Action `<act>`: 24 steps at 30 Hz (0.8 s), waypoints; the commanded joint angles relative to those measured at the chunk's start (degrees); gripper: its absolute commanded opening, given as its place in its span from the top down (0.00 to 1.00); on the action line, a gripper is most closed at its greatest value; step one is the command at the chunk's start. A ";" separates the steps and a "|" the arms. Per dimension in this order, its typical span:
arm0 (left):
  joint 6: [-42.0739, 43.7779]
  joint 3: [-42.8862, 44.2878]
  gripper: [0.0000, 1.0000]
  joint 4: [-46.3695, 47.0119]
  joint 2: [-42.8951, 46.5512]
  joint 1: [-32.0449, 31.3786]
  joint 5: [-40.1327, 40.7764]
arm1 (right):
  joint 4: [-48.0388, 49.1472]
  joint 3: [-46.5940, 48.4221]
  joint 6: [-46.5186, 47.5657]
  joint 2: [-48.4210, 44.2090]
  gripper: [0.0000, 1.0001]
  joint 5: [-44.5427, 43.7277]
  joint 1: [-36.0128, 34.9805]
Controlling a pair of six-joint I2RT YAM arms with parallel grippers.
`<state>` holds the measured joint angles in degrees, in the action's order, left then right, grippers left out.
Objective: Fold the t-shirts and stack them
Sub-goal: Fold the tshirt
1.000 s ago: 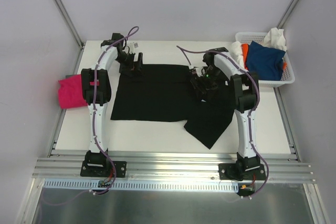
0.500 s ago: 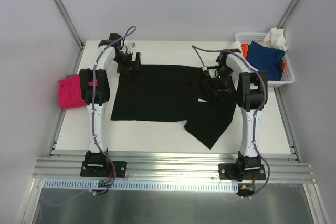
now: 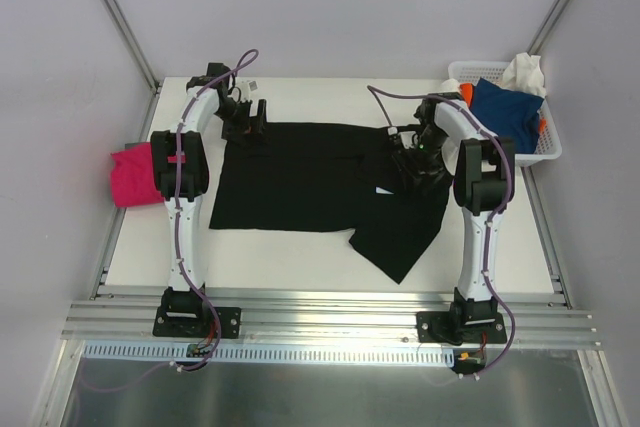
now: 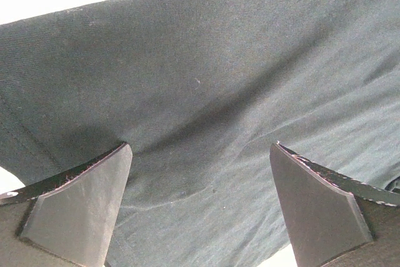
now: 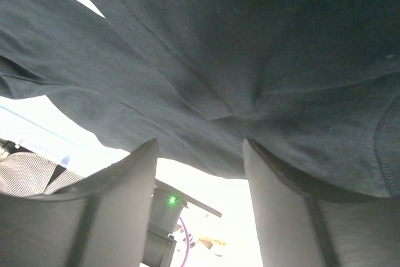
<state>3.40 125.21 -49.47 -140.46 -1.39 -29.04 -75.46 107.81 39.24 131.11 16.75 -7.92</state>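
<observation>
A large black t-shirt (image 3: 295, 177) lies spread on the white table, with a flap hanging toward the near right (image 3: 400, 237). My left gripper (image 3: 247, 127) sits at the shirt's far left corner. Its jaws stand wide open over the black cloth (image 4: 206, 92), midway (image 4: 200, 186). My right gripper (image 3: 412, 162) is on the shirt's right part. Its jaws are open (image 5: 200, 154), with the black cloth's edge (image 5: 206, 60) at the fingertips. A magenta-pink tee (image 3: 132, 175) lies bunched at the table's left edge.
A white lattice basket (image 3: 532, 156) stands at the far right corner. It holds a blue tee (image 3: 505, 112), an orange one (image 3: 465, 99) and a white one (image 3: 525, 72). Metal rails run along the table's near edge (image 3: 320, 322).
My right gripper has moved right and a little back across the black shirt, and a small white gap now shows in the cloth near it. My left gripper has hardly moved.
</observation>
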 commanded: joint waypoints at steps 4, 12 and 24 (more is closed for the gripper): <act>0.03 1.09 0.05 -0.98 2.30 0.68 2.32 | -3.82 1.62 1.89 0.90 0.48 0.56 -2.18; -0.06 1.00 0.05 -0.89 2.47 0.77 2.49 | -4.43 -0.05 2.41 2.22 0.50 -1.37 -2.98; -0.41 1.36 0.04 -0.63 1.95 0.69 1.70 | -1.53 -0.93 1.89 -0.32 0.99 -8.48 -3.15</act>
<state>3.36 125.21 -49.43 -140.46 -1.39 -28.95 -75.22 107.11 40.71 133.78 11.33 -10.98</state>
